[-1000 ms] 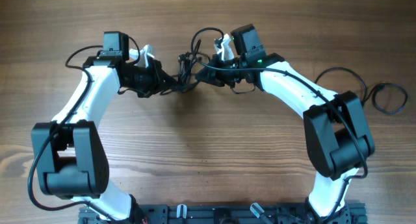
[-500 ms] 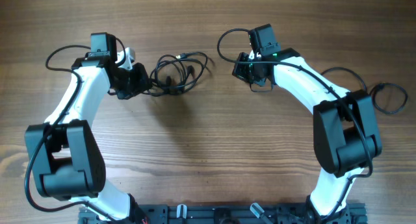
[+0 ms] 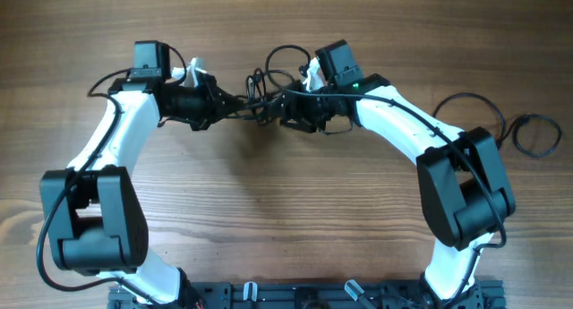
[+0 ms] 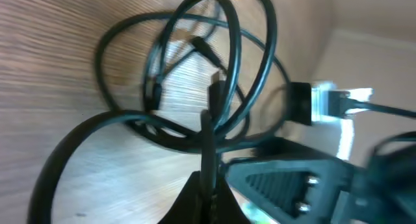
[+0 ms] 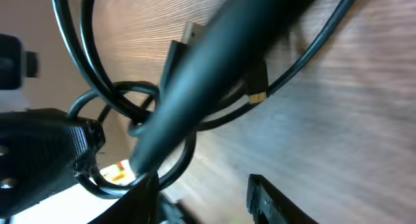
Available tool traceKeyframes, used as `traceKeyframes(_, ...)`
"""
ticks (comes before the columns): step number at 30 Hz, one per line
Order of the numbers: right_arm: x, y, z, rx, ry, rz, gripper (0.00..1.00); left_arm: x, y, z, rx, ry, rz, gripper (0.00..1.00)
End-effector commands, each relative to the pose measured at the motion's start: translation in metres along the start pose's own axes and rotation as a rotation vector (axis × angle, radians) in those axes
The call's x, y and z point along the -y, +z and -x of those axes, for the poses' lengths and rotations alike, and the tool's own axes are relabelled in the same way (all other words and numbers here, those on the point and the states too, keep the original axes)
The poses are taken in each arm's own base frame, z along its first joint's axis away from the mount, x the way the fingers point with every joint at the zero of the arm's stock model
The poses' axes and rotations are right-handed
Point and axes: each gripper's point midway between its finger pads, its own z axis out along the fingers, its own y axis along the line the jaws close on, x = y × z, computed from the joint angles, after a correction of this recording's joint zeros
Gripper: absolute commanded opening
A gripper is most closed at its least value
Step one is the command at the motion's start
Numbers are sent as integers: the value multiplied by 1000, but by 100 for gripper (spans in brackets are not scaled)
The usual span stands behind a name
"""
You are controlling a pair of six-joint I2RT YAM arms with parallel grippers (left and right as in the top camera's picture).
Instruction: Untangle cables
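Plain wooden table [image 3: 286,219] under us, grain running side to side. The left arm [image 3: 107,157] and right arm [image 3: 421,130] both bend in toward the far middle, nose to nose.

And there between them are the cables [image 3: 261,87], a small dark knot of thin loops hanging off the table between the two tools. The left gripper [image 3: 235,105] is clamped tight on one strand; the left wrist view shows that cord running straight up out of the closed tips. The right gripper [image 5: 208,201] has its fingers apart, nothing pinched between them that we can see.

We reckon these cords are light, limp and a bit slick, so a loop will sag and slide rather than hold shape. Best hold, we'd say, is on a single strand just behind a plug [image 5: 185,39], where the stiffer body stops the pads slipping off.

Now the tricky bits. A fat blurred cord sweeps across the right wrist view and hides much of the knot. We can't tell whether it touches that gripper's fingers. How many cords are in there, and which crosses which, we can't make out. Off at the right edge lies a black loop [image 3: 534,134]: arm wiring or a freed cord, we can't say.
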Motion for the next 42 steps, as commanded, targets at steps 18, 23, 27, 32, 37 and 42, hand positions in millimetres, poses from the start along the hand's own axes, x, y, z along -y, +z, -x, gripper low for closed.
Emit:
traceKeyframes(18, -37, -9, 15, 25, 160, 146, 19, -30, 6, 17, 156, -28, 256, 4)
traceKeyframes(23, -33, -9, 20, 57, 164, 129, 20, -30, 7, 16, 154, -28, 256, 4)
traceKeyframes(27, -32, -4, 12, 38, 169, 112, 31, -27, 8, 13, 137, -35, 237, 4)
traceKeyframes(32, -34, 12, -2, 33, 156, 70, 35, -22, 9, 9, 116, -35, 209, 4)
traceKeyframes(37, -30, 15, 3, 79, 184, 41, 34, -5, 13, -3, 40, 24, 112, 4)
traceKeyframes(42, -28, 14, 8, 109, 185, 30, 30, 3, 14, -8, 4, 82, 62, 4)
